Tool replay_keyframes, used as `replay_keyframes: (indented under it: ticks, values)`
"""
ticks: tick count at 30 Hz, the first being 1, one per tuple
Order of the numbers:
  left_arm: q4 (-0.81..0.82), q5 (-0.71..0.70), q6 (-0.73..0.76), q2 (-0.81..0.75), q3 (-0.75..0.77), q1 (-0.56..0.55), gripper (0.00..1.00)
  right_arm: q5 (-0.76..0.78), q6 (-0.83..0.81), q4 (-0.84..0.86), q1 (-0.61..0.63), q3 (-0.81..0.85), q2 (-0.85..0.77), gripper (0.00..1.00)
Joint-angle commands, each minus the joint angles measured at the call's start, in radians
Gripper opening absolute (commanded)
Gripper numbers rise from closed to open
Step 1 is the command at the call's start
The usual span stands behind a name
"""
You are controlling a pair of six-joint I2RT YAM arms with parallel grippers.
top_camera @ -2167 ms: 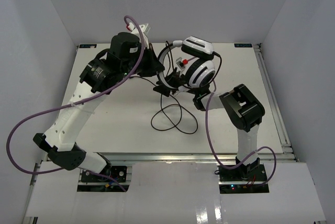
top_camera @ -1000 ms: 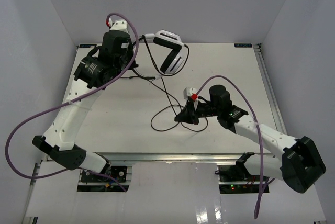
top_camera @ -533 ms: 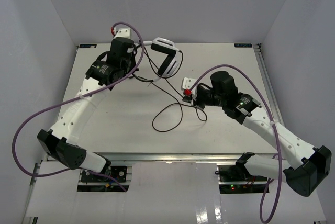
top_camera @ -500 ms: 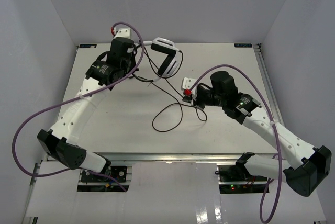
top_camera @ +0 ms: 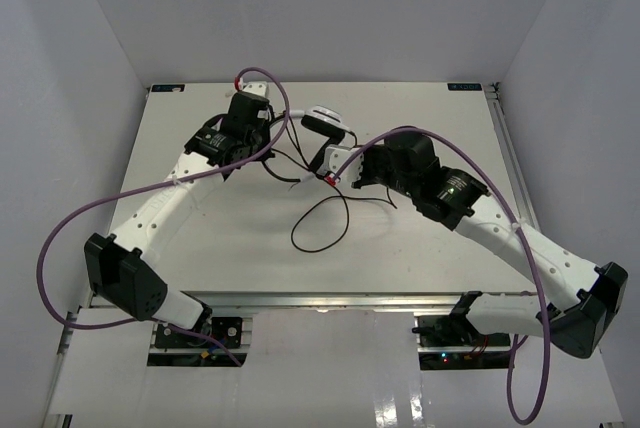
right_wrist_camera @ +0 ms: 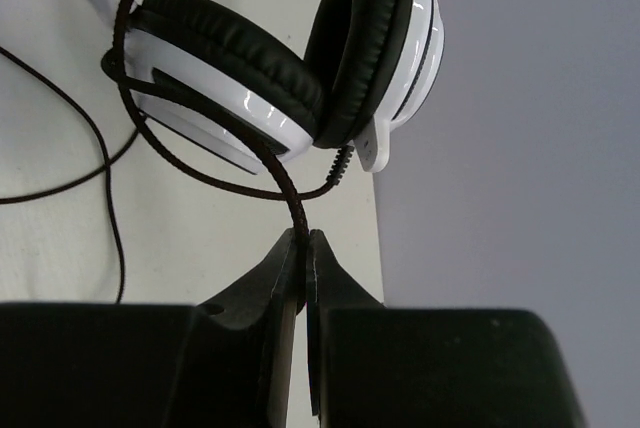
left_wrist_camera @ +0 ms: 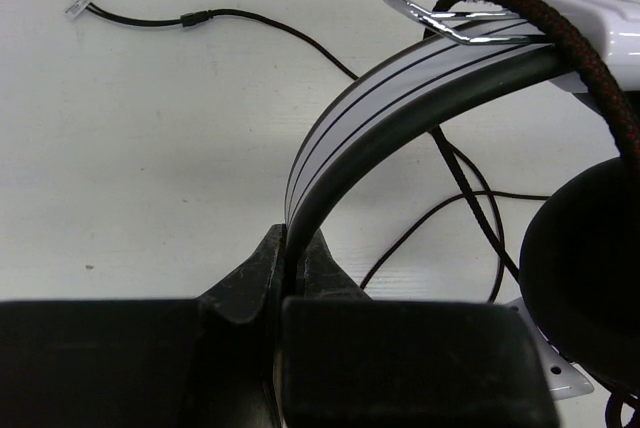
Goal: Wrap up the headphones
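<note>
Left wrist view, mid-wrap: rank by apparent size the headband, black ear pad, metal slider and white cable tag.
1. headband and black ear pad: look about alike. The frame edge cuts off the pad, so they are not ranked.
2. metal slider
3. white cable tag

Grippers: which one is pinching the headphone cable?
The right gripper: it is shut on the braided cable below the earcups. The left gripper clamps the white headband instead.

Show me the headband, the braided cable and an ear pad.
headband [left_wrist_camera: 400, 83]: left wrist view, striped outer face.
braided cable [right_wrist_camera: 285, 183]: right wrist view, lower curved stretch.
ear pad [right_wrist_camera: 230, 53]: right wrist view, black cushion.
</note>
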Motion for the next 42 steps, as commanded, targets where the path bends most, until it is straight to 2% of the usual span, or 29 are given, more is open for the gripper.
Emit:
replay_keyframes:
  ticks: [1,11,26,30,35,42]
  values:
    - [0.086,0.109,0.020,-0.025,-0.015,-0.011,0.00,0.127,-0.134,0.099,0.025,0.026,0.010,0.08]
    - [0.080,0.220,0.089,-0.027,-0.111,-0.063,0.00,0.164,-0.245,0.163,0.062,0.025,0.055,0.09]
    - [0.113,0.366,0.162,-0.116,-0.186,-0.085,0.00,-0.058,-0.289,0.030,0.053,0.005,0.059,0.13]
    - [0.120,0.391,0.172,-0.152,-0.208,-0.085,0.00,-0.095,-0.280,0.027,0.024,0.009,0.066,0.22]
    - [0.137,0.445,0.182,-0.202,-0.219,-0.085,0.00,-0.190,-0.255,0.029,-0.013,0.006,0.076,0.52]
    - [0.154,0.578,0.193,-0.248,-0.232,-0.085,0.00,-0.280,-0.180,0.025,-0.064,0.044,0.077,0.70]
